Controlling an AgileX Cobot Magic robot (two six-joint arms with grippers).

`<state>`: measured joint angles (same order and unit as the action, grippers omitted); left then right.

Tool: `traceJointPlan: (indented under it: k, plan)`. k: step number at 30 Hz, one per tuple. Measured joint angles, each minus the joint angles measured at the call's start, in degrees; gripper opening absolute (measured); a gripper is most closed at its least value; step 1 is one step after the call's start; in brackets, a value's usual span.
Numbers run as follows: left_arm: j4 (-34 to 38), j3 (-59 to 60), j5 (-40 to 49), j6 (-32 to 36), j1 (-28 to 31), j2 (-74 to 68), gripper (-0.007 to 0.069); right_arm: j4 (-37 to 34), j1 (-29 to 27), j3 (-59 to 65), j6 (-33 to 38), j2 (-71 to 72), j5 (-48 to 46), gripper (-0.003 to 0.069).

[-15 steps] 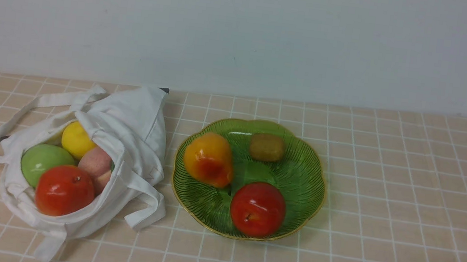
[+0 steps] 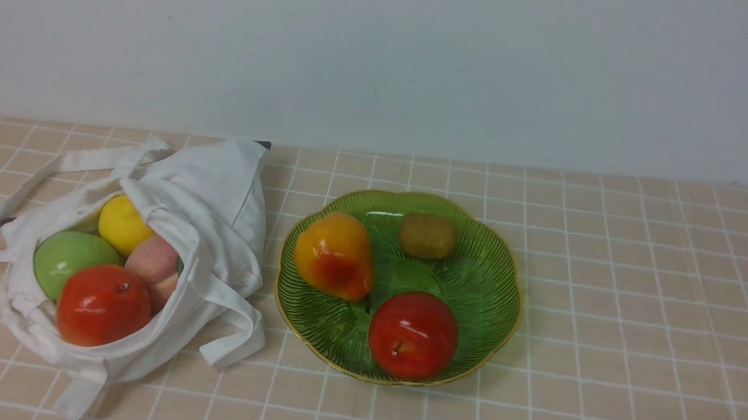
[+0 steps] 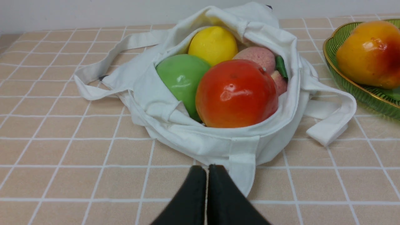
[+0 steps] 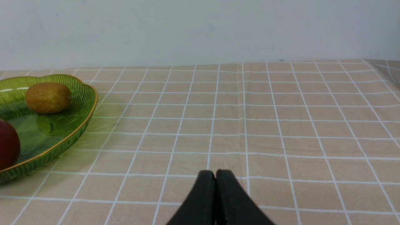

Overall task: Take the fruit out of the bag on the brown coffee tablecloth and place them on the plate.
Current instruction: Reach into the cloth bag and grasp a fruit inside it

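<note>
Front view: bag [image 2: 219, 191] held four fruit [image 2: 103, 305]; plate [image 2: 479, 280] held apple [image 2: 413, 335], kiwi [image 2: 428, 237], pear [image 2: 334, 254]; my left pincer [image 3: 207, 170], right pincer [image 4: 215, 175] were closed, empty.

red apple [image 2: 413, 335] nearest camera | kiwi [image 2: 428, 237] behind it | orange-yellow pear [image 2: 334, 255] left of both | wall [image 2: 394, 48] white

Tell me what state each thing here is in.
Bag: slumped open, not emptied.
Orange-red fruit, green apple, lemon, peach: inside bag.
Plate: upright, holding red apple, kiwi, orange-yellow fruit.
Tablecloth: spread out.
Left jaws: shut, empty.
Right jaws: shut, empty.
</note>
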<state>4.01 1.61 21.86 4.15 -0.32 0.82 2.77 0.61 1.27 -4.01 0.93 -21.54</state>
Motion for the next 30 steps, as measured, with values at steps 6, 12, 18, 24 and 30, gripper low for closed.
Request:
traceJointPlan:
  k: [6, 12, 18, 24, 30]
  plan:
    - [0.0, 0.0, 0.0, 0.0, 0.0, 0.0, -0.0008, 0.0, 0.0, 0.0, 0.0, 0.0, 0.0, -0.0014]
    - [0.4, 0.0, -0.9, -1.4, 0.0, 0.0, -0.0008, 0.0, 0.0, 0.0, 0.0, 0.0, 0.0, -0.0014]
    - [13.3, 0.0, -6.4, -9.7, 0.0, 0.0, -0.0008, 0.0, 0.0, 0.0, 0.0, 0.0, 0.0, -0.0014]
    - [23.1, 0.0, -13.6, -12.0, 0.0, 0.0, -0.0008, 0.0, 0.0, 0.0, 0.0, 0.0, 0.0, -0.0014]
    - [23.0, -2.5, -29.7, -12.1, 0.0, 0.0, -0.0008, 0.0, 0.0, 0.0, 0.0, 0.0, 0.0, -0.0014]
